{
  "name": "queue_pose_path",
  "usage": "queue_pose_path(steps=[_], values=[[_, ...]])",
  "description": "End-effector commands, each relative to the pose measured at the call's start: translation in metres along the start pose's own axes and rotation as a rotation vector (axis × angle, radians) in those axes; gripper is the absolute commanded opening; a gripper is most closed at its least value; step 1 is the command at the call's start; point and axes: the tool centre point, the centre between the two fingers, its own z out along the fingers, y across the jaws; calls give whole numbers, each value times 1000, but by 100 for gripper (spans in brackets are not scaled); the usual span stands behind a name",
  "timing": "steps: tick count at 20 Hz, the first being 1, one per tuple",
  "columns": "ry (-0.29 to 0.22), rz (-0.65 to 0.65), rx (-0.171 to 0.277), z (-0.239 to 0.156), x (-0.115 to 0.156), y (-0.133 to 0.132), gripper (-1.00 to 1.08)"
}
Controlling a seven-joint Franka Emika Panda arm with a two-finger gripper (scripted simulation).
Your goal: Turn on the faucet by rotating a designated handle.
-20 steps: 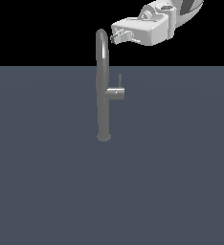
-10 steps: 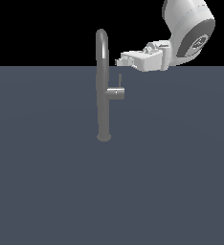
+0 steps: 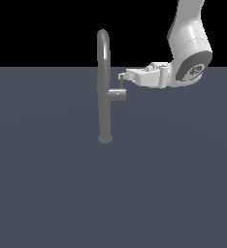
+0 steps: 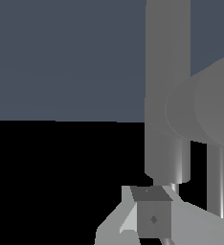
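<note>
1. Slate-grey flooring (image 3: 47, 193) runs to a black backdrop, and the gooseneck faucet (image 3: 104, 92) stands alone on it, left of centre in the exterior view, its round flange on the floor.
2. Its handle (image 3: 118, 94), a short stub on the pipe's right side with a thin lever rising from it, sits about midway up the pipe.
3. From the exterior view's right, the Panda arm (image 3: 188, 48) reaches in level, and its gripper (image 3: 121, 77) sits at the top of the lever.
4. Whether the fingers are apart or pinched on the lever cannot be told; they appear close together, and the exterior view is too coarse to show contact.
5. Doing this step well likely means hooking the rod near its tip, then sweeping in an arc about the stub's axis, not pushing straight through.
6. Pressing too near the stub would likely give poor leverage and risk slipping off.
7. Up close, the wrist view shows the pipe (image 4: 166, 91) and stub end (image 4: 205, 105) large, one finger (image 4: 152, 215) cut off by the frame's edge; the lever is hard to identify there.
</note>
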Motion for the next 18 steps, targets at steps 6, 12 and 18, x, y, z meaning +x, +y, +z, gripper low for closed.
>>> queue_pose_path(steps=[6, 12, 18], values=[[-21, 18, 21, 0, 7, -2, -100], [-16, 13, 16, 1, 5, -2, -100], [-16, 13, 16, 1, 0, 10, -100]])
